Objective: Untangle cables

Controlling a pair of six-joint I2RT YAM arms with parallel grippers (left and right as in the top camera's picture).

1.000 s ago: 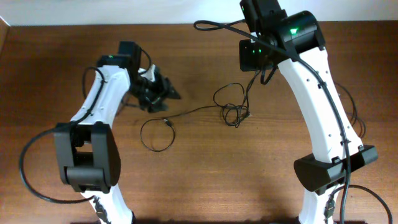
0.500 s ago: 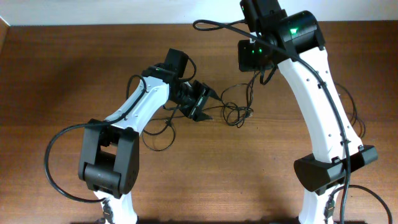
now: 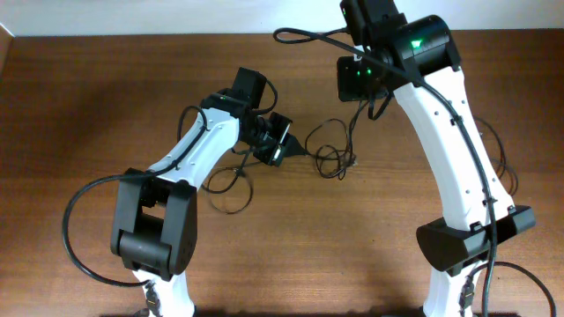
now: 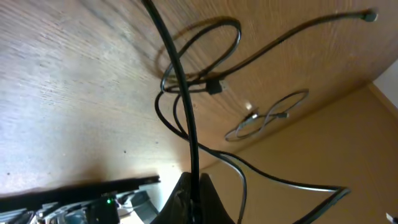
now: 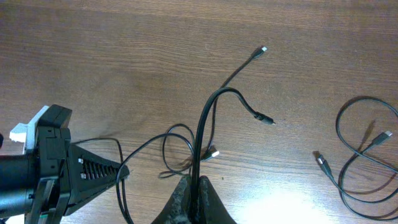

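1. Left gripper (image 4: 194,200) fingers clenched on one thin strand; right gripper (image 5: 198,190) pinched shut on another.
2. Cables (image 3: 333,157) knotted mid-table, between the two arms, strands lifted toward both grips.
3. Judged light, limp, slippery: grab a straight run near a plug, not the knot.
4. Wood table (image 3: 79,97) underneath.

- Left arm (image 3: 198,150) reaches forward and inward, elbow bent; the left gripper (image 4: 194,193) has its fingers pinched together on a cable (image 4: 180,81).
- Right arm (image 3: 441,114) stretches far forward, wrist pointing down; the right gripper (image 5: 196,190) clamps a cord (image 5: 200,130).
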